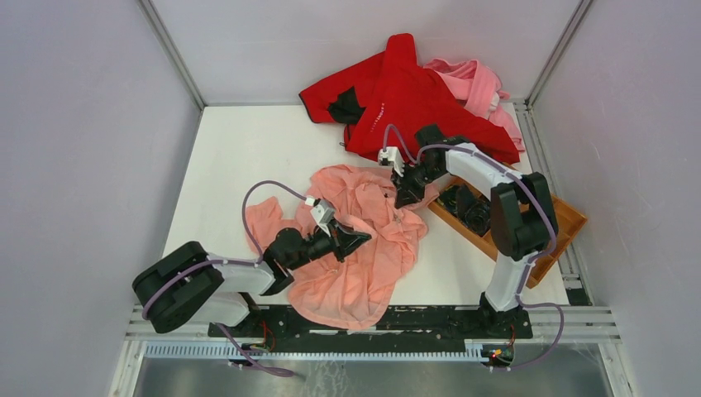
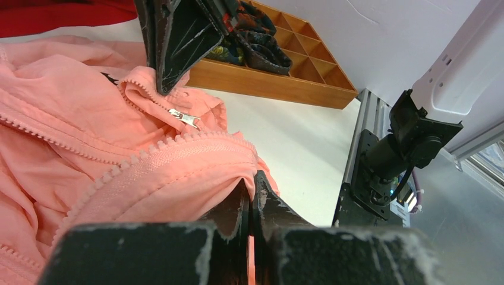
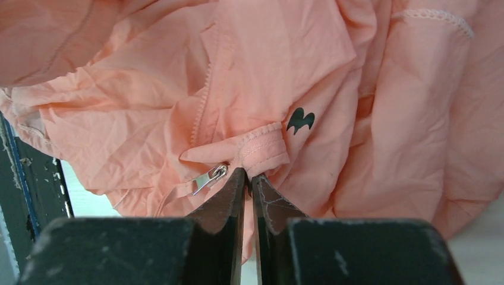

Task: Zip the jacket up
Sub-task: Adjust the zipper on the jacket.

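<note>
At the near middle of the table (image 1: 240, 157) you have the jacket (image 1: 351, 285), crumpled and unzipped, with its near hem hanging over the table's near edge between the arm bases. A red garment (image 1: 405, 91) lies just beyond it at the far side, and a wooden tray (image 1: 562, 223) sits to its right.

Your left gripper (image 2: 252, 181) is pressed together on a fold of the jacket beside a run of zipper teeth (image 2: 148, 157). Your right gripper (image 3: 248, 173) is almost closed. Its tips nip the stitched end of the zipper tape, with the small metal pull (image 3: 209, 178) dangling free just left of them.

Judge this cloth as thin, soft and very light. It should lift with almost no effort, but it will bunch and slide across the table rather than resist a tug. Loose fabric gives you nothing to pull against, so take hold on the zipper tape, which looks like the firmest part. Keep one grip low on the tape to hold it taut. The pull looks small, flat and likely slick, so you need to pinch it squarely across its face. The two rows of teeth do not look joined at the slider yet, so expect to line them up first
</note>
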Robot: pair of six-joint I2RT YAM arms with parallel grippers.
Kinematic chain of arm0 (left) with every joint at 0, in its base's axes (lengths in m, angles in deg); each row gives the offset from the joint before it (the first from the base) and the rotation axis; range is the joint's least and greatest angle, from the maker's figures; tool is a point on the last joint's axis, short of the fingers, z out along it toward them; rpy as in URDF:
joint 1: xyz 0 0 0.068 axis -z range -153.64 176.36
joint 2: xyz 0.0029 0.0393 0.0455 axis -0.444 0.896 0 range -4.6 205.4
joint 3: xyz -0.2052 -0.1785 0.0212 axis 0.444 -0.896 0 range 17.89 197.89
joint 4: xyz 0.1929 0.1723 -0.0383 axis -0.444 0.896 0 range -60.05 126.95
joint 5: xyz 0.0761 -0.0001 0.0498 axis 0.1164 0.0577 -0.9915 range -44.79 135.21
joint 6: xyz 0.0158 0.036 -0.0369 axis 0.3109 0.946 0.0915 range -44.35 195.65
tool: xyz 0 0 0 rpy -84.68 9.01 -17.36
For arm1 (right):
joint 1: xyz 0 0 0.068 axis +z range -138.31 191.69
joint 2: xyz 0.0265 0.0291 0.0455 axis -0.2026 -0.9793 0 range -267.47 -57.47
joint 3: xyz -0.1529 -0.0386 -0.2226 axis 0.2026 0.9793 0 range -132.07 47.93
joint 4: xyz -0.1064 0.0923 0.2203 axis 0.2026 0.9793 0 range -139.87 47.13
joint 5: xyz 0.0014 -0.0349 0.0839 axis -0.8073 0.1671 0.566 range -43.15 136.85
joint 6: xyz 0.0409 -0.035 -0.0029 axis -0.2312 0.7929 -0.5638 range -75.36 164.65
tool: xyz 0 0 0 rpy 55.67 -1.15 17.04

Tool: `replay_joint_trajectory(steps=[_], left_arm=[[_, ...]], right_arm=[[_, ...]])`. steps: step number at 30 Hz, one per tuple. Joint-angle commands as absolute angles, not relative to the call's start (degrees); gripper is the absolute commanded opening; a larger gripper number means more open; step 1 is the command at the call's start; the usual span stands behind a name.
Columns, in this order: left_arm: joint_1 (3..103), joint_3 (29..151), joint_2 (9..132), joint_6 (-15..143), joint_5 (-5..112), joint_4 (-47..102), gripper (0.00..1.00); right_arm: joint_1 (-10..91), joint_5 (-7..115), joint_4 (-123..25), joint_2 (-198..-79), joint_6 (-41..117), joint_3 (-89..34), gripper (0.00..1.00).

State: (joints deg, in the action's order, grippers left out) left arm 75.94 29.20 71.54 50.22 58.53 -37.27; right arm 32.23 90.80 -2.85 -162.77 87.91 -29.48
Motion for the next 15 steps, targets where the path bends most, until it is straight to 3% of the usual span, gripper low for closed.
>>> replay_joint_trajectory(steps=[1,8,15], left_arm=[[75.75,30.72,69.65,52.21,56.81,-36.75,0.02],[75.66,30.41,69.57,52.1,56.8,-36.96,0.02],[75.71,30.2,69.25,51.66,56.99,-37.28,0.02]], right_arm=[[32.4,87.28,0.36,-165.11,87.86,-33.52,0.15],[31.19,92.8,-3.22,-160.46,86.1,-25.36,0.27],[29.36,97.5,-5.95,-155.93,84.93,-19.51,0.31]])
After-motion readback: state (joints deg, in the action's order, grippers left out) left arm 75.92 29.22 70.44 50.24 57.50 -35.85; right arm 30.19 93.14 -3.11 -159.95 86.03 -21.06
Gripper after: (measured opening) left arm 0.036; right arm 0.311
